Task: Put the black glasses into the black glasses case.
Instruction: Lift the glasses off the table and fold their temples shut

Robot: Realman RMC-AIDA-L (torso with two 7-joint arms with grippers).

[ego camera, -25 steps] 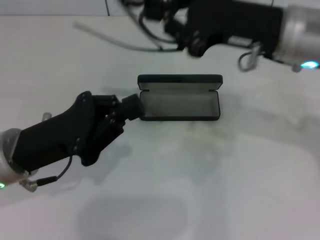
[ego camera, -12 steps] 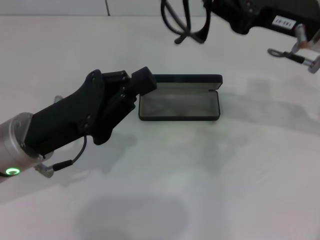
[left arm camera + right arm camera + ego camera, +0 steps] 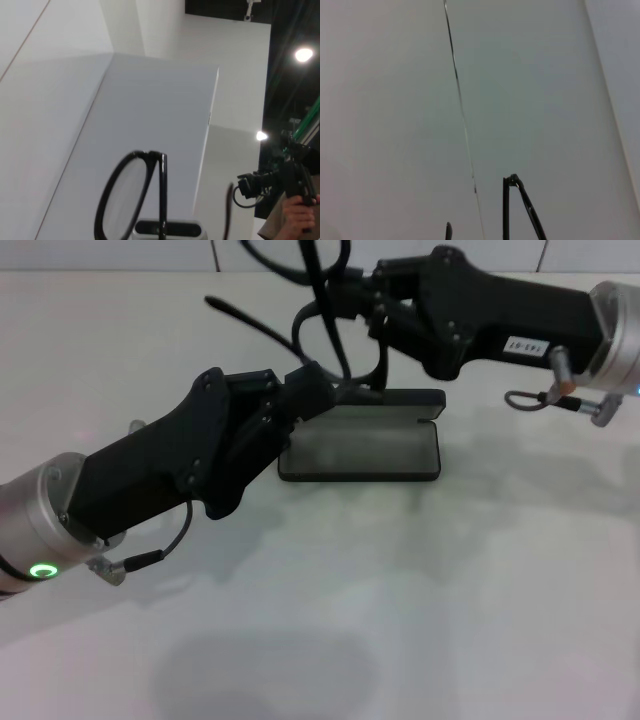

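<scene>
Black glasses (image 3: 325,330) are held by the right gripper (image 3: 372,315) above the open black glasses case (image 3: 360,445) on the white worktop (image 3: 450,590). Left gripper (image 3: 310,395) sits at the case's left end, fingers closed.

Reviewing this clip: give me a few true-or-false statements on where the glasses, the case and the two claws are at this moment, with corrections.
1. The glasses case lies open on the table. True.
2. The black glasses already lie inside the case. False: they are held up in the air above its far left end.
3. The right claw holds the glasses. True.
4. The left claw is parked far from the case. False: it is raised over the left end of the case, just under the glasses.
5. The temple arms of the glasses are folded flat. False: one sticks out to the left.
</scene>
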